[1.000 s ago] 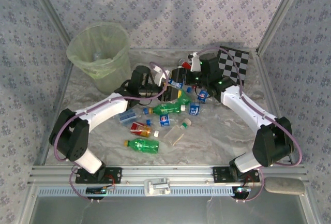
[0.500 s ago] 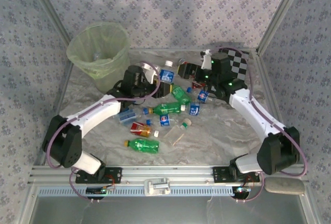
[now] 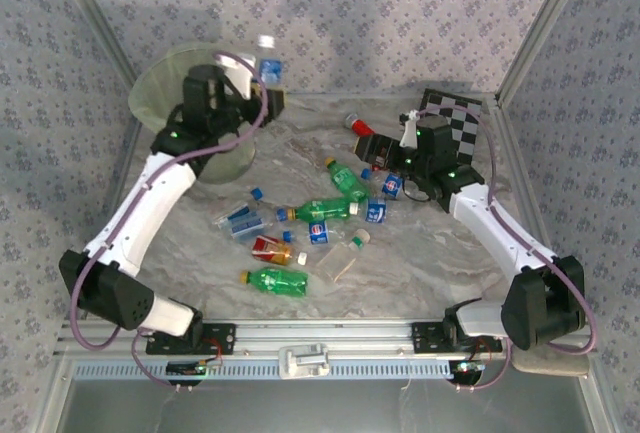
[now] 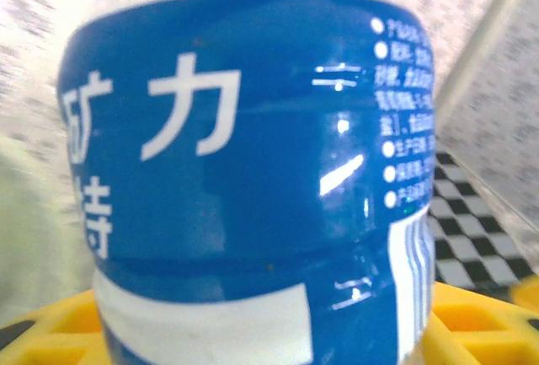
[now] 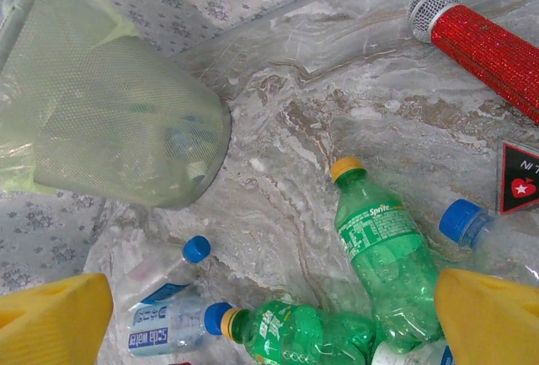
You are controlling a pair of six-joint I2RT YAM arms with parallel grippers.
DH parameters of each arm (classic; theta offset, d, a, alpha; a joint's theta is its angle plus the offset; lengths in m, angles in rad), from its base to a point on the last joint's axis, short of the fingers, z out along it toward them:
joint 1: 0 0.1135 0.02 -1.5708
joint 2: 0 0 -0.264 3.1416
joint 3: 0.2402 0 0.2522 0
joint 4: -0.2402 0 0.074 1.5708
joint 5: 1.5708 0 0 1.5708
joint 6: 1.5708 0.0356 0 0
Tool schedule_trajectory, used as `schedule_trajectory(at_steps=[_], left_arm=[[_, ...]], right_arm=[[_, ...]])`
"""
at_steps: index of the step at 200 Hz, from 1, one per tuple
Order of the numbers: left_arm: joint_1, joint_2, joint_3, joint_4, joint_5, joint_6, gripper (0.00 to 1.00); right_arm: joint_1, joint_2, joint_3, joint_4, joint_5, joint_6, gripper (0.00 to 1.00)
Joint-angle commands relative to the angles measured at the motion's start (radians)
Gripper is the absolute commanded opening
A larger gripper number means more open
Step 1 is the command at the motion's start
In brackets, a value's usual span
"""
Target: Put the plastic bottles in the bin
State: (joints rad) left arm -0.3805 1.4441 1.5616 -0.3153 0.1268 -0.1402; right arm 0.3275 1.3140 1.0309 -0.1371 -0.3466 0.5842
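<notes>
The left gripper (image 3: 258,93) clamps a clear, blue-labelled plastic bottle (image 4: 244,196) upright, its long axis vertical and white cap uppermost, just to the right of the round, translucent pale-green bin (image 3: 148,105). The right gripper (image 3: 368,145) hangs with its fingers spread wide over bottles (image 3: 325,210) lying scattered on the marbled table (image 3: 430,253).

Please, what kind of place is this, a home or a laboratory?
Probably a robot laboratory test cell: an aluminium frame runs along the near edge, patterned walls enclose the workspace, and a calibration-style checkerboard sits at the back right.
</notes>
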Motion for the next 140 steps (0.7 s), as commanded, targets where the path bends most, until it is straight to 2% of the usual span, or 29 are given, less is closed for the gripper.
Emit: schedule_trajectory(at_steps=[1, 26, 58, 140], left_arm=[[0.067, 0.052, 0.123, -0.155, -0.112, 0.045, 0.52], [0.149, 0.102, 0.240, -0.229, -0.146, 0.056, 0.52], [0.213, 0.137, 0.291, -0.266, -0.195, 0.084, 0.53], [0.284, 0.254, 0.343, -0.386, -0.248, 0.103, 0.55]], right_arm=[[0.001, -0.012, -0.012, 0.022, 0.007, 0.004, 1.00], [0.001, -0.012, -0.019, 0.013, 0.001, 0.000, 1.00], [-0.001, -0.012, -0.050, 0.021, 0.011, 0.009, 1.00], [-0.001, -0.018, -0.077, 0.033, -0.008, 0.030, 1.00]])
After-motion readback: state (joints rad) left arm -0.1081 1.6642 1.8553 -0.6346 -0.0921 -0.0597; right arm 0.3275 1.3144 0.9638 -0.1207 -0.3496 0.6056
